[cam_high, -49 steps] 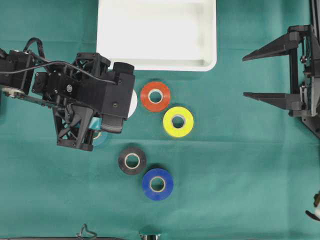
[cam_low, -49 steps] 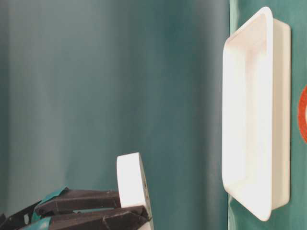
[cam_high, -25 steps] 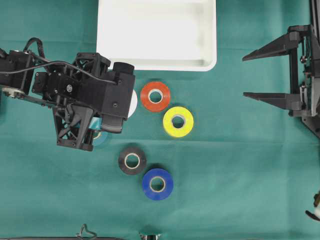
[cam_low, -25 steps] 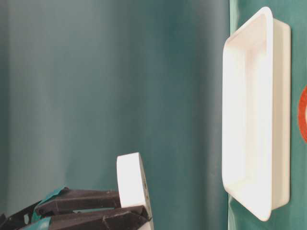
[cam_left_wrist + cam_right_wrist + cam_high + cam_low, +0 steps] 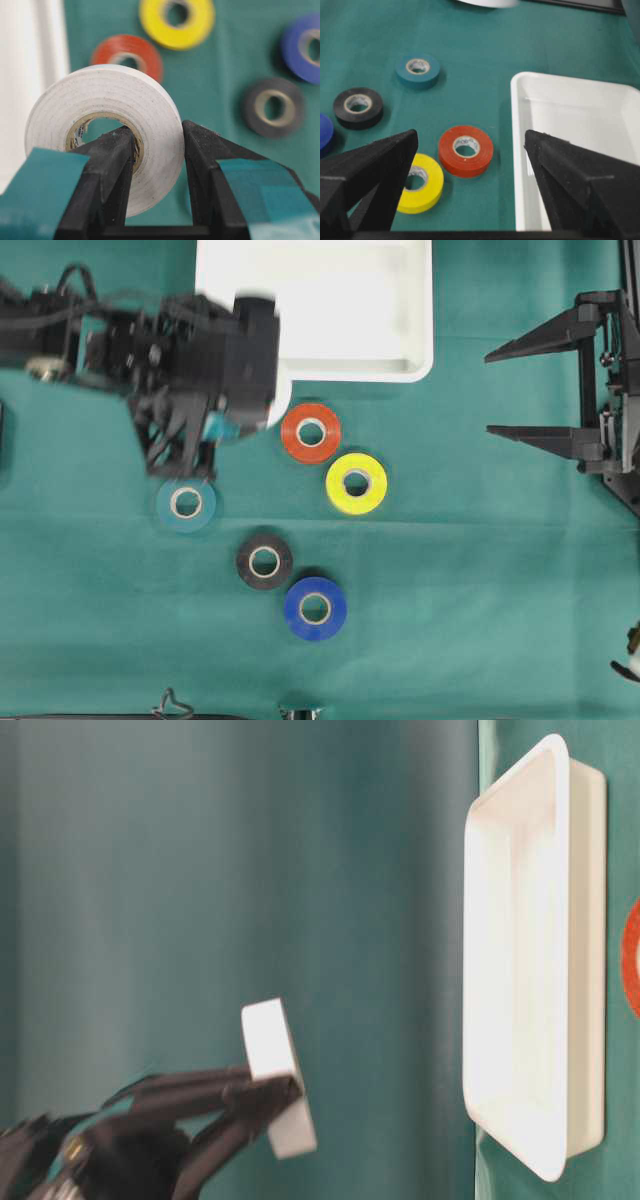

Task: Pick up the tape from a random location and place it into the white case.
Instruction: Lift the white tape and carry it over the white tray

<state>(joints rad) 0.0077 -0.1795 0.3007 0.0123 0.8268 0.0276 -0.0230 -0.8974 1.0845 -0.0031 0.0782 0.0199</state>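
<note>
A white tape [image 5: 125, 95] roll hangs above the cloth, gripped by my left gripper [image 5: 160, 145]. One finger runs through the roll's hole and the other presses its outer face. From overhead the white tape [image 5: 274, 412] shows just below the white case [image 5: 415, 370], near its front left corner, under the left gripper [image 5: 250, 420]. The table-level view shows the tape [image 5: 272, 1040] lifted and tilted, well apart from the case [image 5: 585, 970]. My right gripper [image 5: 490, 393] stands open at the right, holding nothing, with its fingers wide in the right wrist view [image 5: 470, 137].
Loose rolls lie on the green cloth: red [image 5: 292, 432], yellow [image 5: 336, 485], black [image 5: 245, 562], blue [image 5: 295, 610] and teal [image 5: 168, 505]. The case [image 5: 520, 150] holds nothing that shows. The red roll [image 5: 447, 150] lies close to the case's front rim.
The left arm has moved toward the case with the white tape, uncovering the teal roll. The roll now sits more tilted. The right arm is unmoved.
</note>
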